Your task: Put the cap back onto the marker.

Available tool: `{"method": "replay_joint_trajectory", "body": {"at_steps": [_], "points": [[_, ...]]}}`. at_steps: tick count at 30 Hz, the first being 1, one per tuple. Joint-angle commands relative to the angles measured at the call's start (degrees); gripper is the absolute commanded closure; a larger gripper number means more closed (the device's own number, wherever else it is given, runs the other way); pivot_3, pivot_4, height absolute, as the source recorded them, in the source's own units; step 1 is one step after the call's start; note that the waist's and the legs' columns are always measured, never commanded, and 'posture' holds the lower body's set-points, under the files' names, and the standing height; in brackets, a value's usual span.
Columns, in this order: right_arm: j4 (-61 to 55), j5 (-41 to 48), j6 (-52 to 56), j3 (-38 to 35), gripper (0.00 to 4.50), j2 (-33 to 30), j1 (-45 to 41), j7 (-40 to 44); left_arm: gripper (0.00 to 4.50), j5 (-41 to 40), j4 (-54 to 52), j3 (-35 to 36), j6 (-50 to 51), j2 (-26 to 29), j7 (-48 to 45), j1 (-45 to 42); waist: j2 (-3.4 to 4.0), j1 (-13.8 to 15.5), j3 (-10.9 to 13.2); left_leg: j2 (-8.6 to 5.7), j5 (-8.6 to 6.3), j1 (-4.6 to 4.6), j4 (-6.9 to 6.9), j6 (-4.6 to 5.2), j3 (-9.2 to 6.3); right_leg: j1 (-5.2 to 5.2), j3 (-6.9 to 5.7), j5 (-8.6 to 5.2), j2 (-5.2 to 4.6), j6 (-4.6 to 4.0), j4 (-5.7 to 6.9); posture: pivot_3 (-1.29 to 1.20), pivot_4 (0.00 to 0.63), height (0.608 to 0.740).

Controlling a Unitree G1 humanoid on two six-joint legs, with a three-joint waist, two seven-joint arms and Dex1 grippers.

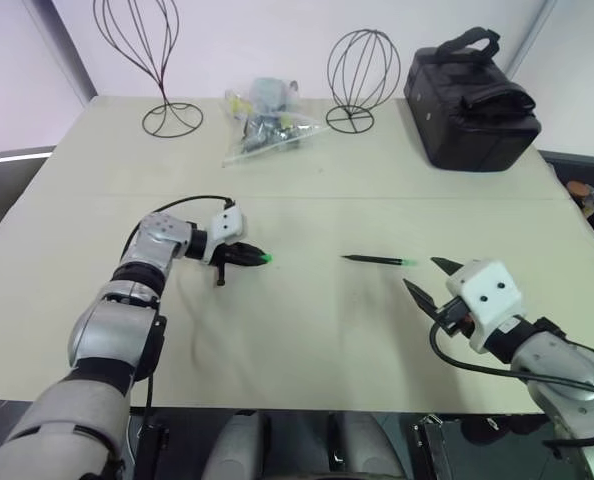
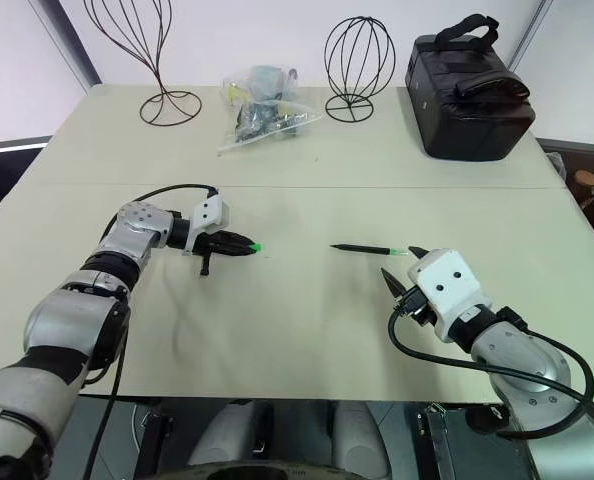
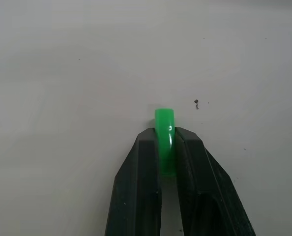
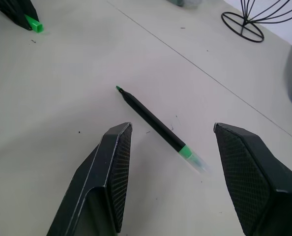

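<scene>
Cap (image 3: 164, 132) sits pinched between our left gripper (image 1: 249, 257) fingers, its end poking past the tips. Marker (image 4: 156, 126) lies on the table (image 1: 307, 330) just ahead of our right gripper (image 4: 173, 162), jaws spread wide, apparently not touching it.

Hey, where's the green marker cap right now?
The cap is pinched between the left gripper's fingers, low over the table on the robot's left, well apart from the marker lying in front of the open right gripper.

2 wire stands (image 1: 159, 60), a plastic bag (image 1: 264, 125) between them, black bag (image 1: 470, 100) on the table (image 1: 307, 330)
</scene>
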Motion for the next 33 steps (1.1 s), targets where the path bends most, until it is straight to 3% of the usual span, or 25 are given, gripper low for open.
{"method": "replay_joint_trajectory", "body": {"at_steps": [1,8,11,13,17,23,33], "points": [[-2.2,-0.2,-0.6,-1.6,1.78,-0.5,-0.4,0.0,4.46,1.3,0.1,-0.2,-0.5,0.6,0.3,0.3,0.0,0.0,0.0,0.0,0.0,0.0,0.0,0.0,0.0,0.0,0.0,0.0,0.0,0.0,0.0,0.0,0.15,0.74],[0.6,2.2,-2.5,-3.4,1.78,-3.3,-1.7,4.7,4.46,-1.3,-2.4,1.9,-6.6,0.0,0.0,-0.4,-0.01,0.0,0.0,0.0,0.0,-0.01,0.0,0.0,0.0,0.0,0.0,0.0,0.0,0.0,0.0,0.0,0.15,0.74],[2.5,19.6,5.4,-9.2,1.78,-0.4,-9.9,8.0,4.46,-5.2,-5.9,4.4,-9.4,-0.8,-2.3,0.5,-0.04,-0.2,0.0,0.03,0.0,-0.02,0.01,0.0,0.0,-0.02,0.01,0.01,0.0,-0.01,0.0,0.0,0.15,0.74],[6.5,23.4,7.4,-10.6,1.78,-3.2,-12.6,12.1,4.46,-7.0,-9.1,5.3,-12.2,-0.9,-3.2,2.1,-0.05,-0.1,0.0,0.11,0.0,-0.01,0.02,0.0,-0.01,-0.02,0.02,0.01,-0.03,-0.01,0.03,0.0,0.15,0.74],[17.7,23.0,4.9,-9.2,1.78,-9.7,-14.9,19.8,4.46,-9.8,-15.6,6.4,-14.2,-0.6,-3.0,5.1,-0.05,0.0,0.0,0.11,-0.02,-0.04,0.0,0.03,0.02,-0.01,0.04,0.01,-0.05,-0.01,-0.06,0.0,0.15,0.74],[35.4,17.9,-4.1,-2.0,1.78,-14.0,-20.7,29.1,4.46,-13.9,-30.8,6.2,-10.6,1.4,-3.0,12.0,-0.05,-0.1,0.0,0.12,-0.02,-0.06,0.02,0.03,0.04,-0.06,0.07,0.01,-0.05,-0.01,-0.02,0.0,0.15,0.74],[53.4,7.0,-20.3,9.0,1.78,-13.5,-29.5,35.6,4.46,-17.2,-50.8,6.4,-1.4,5.7,1.6,22.4,-0.02,-0.2,0.0,0.16,-0.01,-0.06,0.01,0.03,0.07,-0.11,0.12,0.01,-0.05,-0.01,-0.01,0.0,0.15,0.74]]}}
